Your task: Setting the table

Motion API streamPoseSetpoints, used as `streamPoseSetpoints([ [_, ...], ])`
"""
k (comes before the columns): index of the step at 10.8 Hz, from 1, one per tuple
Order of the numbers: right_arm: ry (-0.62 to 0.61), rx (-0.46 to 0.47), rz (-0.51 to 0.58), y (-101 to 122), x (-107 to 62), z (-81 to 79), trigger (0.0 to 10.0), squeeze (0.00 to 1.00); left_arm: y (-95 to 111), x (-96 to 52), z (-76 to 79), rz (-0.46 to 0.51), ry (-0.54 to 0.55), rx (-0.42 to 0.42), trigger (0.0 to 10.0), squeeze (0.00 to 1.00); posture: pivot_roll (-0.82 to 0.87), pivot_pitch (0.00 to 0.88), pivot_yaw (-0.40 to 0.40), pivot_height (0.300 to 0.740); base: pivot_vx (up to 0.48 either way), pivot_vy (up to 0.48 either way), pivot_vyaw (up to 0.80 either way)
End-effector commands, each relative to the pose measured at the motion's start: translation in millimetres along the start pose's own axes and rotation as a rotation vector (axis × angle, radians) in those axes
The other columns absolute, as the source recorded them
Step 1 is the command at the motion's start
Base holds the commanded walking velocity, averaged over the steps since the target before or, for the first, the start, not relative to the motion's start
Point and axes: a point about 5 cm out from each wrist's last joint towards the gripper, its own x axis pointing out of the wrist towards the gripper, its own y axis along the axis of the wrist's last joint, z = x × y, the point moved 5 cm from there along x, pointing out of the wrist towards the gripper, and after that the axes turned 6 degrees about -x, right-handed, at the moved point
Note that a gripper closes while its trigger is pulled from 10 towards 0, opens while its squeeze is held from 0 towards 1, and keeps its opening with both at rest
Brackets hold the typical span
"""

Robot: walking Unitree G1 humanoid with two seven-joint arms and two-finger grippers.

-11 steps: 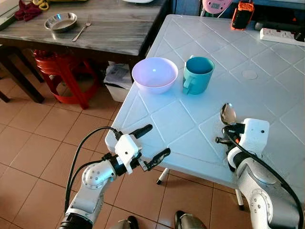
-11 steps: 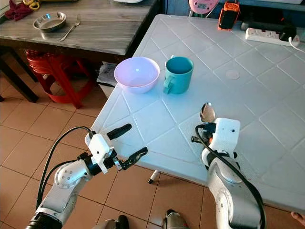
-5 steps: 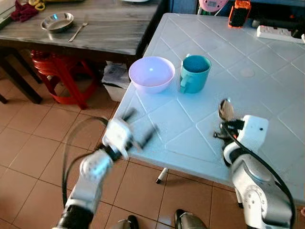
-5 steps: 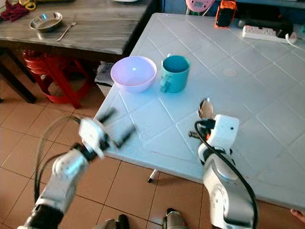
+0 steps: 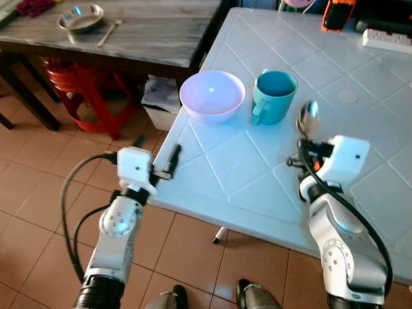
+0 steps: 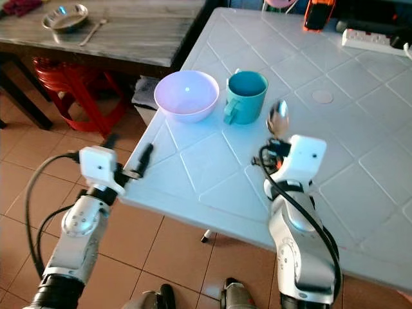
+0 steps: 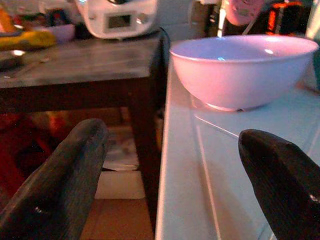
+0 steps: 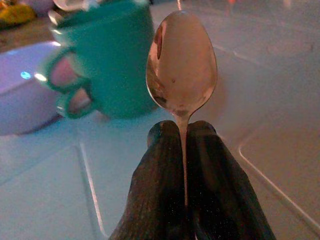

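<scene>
While the right hand (image 5: 308,147) pinched a light, stiff, slippery steel spoon (image 5: 308,120) by its handle above the worktop (image 5: 360,84) beside the mug (image 5: 275,96), the left hand (image 5: 157,156) hung unclenched at the front-left edge.

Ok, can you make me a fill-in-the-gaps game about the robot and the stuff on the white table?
1. The right gripper has its black fingers shut on a shiny metal ____.
2. The teal mug stands right beside the round pale purple ____.
3. The left gripper has its fingers ____ at the white plastic table's edge.

Missing words: spoon; bowl; open
</scene>
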Motion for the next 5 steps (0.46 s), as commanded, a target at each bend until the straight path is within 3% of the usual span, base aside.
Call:
streamPoseSetpoints([
  [1, 0.023, -0.028, 0.050, 9.8, -2.6, -4.9, 10.0, 0.00, -1.5, -4.9, -7.1, -0.016, 0.044, -0.009, 10.0, 0.00, -0.10, 0.210, 0.074, 0.740, 0.000, 0.000, 0.00],
  [4, 0.030, -0.056, 0.072, 9.0, -3.7, -8.2, 10.0, 0.00, -3.3, -5.7, -5.8, -0.036, 0.059, -0.037, 10.0, 0.00, -0.10, 0.210, 0.078, 0.740, 0.000, 0.000, 0.00],
  [5, 0.027, -0.052, 0.065, 6.7, -3.6, -7.7, 10.0, 0.00, -2.4, -4.3, -3.4, -0.037, 0.044, -0.040, 10.0, 0.00, -0.10, 0.210, 0.081, 0.740, 0.000, 0.266, 0.00],
])
